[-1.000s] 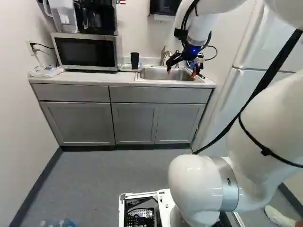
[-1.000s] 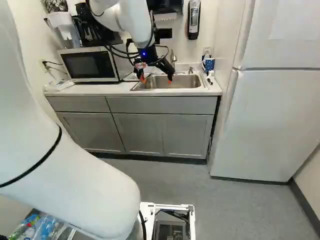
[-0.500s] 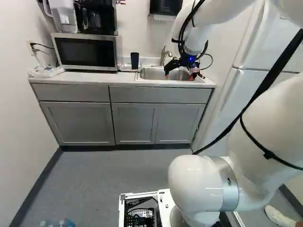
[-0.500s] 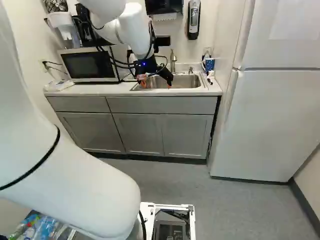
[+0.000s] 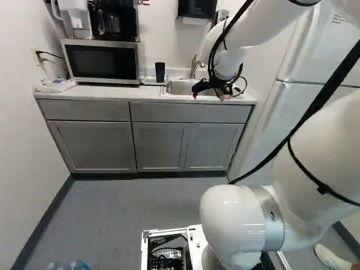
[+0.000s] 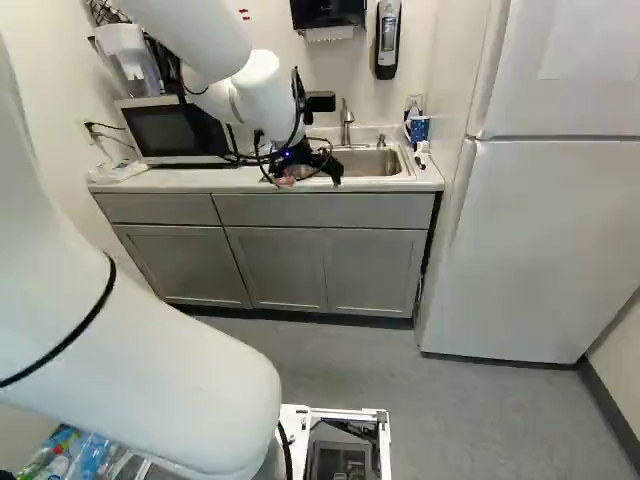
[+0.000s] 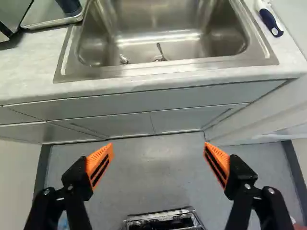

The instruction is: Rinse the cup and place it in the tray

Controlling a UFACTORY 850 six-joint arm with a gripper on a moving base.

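Observation:
In the left base view my gripper (image 5: pixel 209 95) hangs over the counter's front edge, before the sink (image 5: pixel 181 87). The wrist view shows the gripper (image 7: pixel 159 160) open, its orange-padded fingers wide apart with only floor seen between them. Ahead of it lies the steel sink (image 7: pixel 158 28), with small items near its drain. A dark cup (image 5: pixel 160 71) stands upright on the tray (image 5: pixel 151 80), left of the sink; the wrist view catches the cup's lower part (image 7: pixel 70 5) on the tray (image 7: pixel 50 21).
A microwave (image 5: pixel 102 62) stands on the counter left of the tray. The faucet (image 6: pixel 346 120) rises behind the sink. A blue-white cup (image 6: pixel 418 128) and a brush (image 7: pixel 269 18) are at the sink's right. The refrigerator (image 6: pixel 545 240) stands right of the counter.
My gripper has drawn back from above the sink toward the counter's front edge and tilted, its fingers staying open. The base, the dark cup and the tray have not moved.

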